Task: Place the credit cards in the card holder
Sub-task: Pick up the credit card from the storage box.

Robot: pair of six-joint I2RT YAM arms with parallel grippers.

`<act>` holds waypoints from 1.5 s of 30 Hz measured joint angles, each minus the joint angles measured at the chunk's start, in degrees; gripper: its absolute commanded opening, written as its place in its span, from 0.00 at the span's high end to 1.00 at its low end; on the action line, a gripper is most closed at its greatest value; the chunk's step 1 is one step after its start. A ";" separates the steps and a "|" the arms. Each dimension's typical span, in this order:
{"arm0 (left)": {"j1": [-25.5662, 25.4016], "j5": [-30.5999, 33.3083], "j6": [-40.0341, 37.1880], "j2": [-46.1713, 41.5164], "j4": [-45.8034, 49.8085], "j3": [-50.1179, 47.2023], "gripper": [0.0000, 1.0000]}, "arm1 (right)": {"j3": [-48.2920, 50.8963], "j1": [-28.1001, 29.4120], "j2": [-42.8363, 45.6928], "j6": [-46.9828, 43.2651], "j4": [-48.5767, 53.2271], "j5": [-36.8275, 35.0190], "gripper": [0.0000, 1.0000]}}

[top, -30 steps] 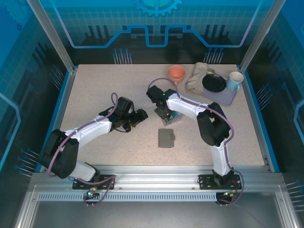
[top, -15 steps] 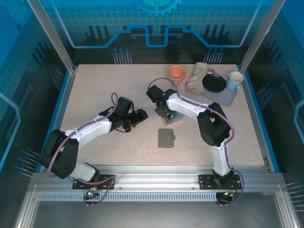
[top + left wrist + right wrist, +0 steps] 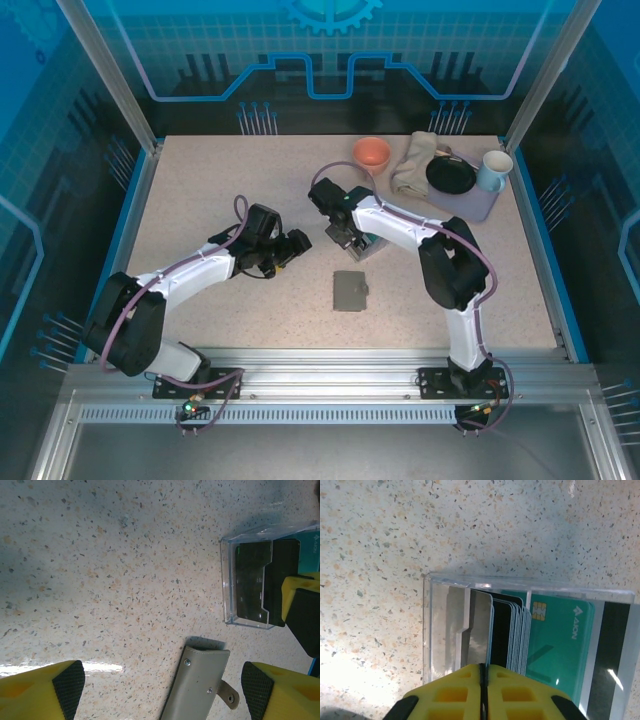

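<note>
The credit cards (image 3: 520, 630) stand on edge in a clear plastic box (image 3: 432, 625), whitish and dark ones packed in front of a teal-green one (image 3: 557, 640). My right gripper (image 3: 483, 672) is shut on the top edge of a whitish card at the front of the stack. From the top view this gripper (image 3: 345, 238) sits over the box (image 3: 366, 246) mid-table. The card holder (image 3: 350, 291), a flat grey-green pouch with a snap tab, lies closed nearer the front. My left gripper (image 3: 297, 245) hovers open left of the box and the pouch (image 3: 200, 685), with nothing between its fingers.
At the back right stand an orange bowl (image 3: 372, 152), a crumpled beige cloth (image 3: 415, 163), and a lavender tray (image 3: 482, 207) with a black dish (image 3: 450, 176) and a pale blue mug (image 3: 494, 170). Blue rails edge the table.
The right gripper has shifted very slightly at the clear box. The left arm and the card holder have not moved.
</note>
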State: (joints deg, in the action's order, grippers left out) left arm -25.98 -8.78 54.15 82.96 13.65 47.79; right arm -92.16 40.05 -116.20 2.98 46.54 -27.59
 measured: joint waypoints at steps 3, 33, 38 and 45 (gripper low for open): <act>0.00 0.00 -0.02 0.00 0.00 0.00 0.15 | 0.04 0.00 1.01 0.22 0.61 1.01 0.93; 0.00 -6.67 -0.04 0.02 -5.86 0.00 0.18 | 7.28 -6.95 17.35 9.29 -1.22 23.39 1.00; 0.00 -12.20 0.26 0.02 -12.52 0.04 0.18 | 16.94 -16.09 31.06 17.46 -9.18 38.58 1.00; 0.00 -21.20 2.89 0.35 -23.10 1.92 0.18 | 28.28 -23.69 36.63 29.68 -21.29 58.88 0.99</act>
State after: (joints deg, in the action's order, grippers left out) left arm -25.98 -29.98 57.04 83.31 -9.45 49.71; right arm -63.88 16.36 -79.57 32.67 25.26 31.29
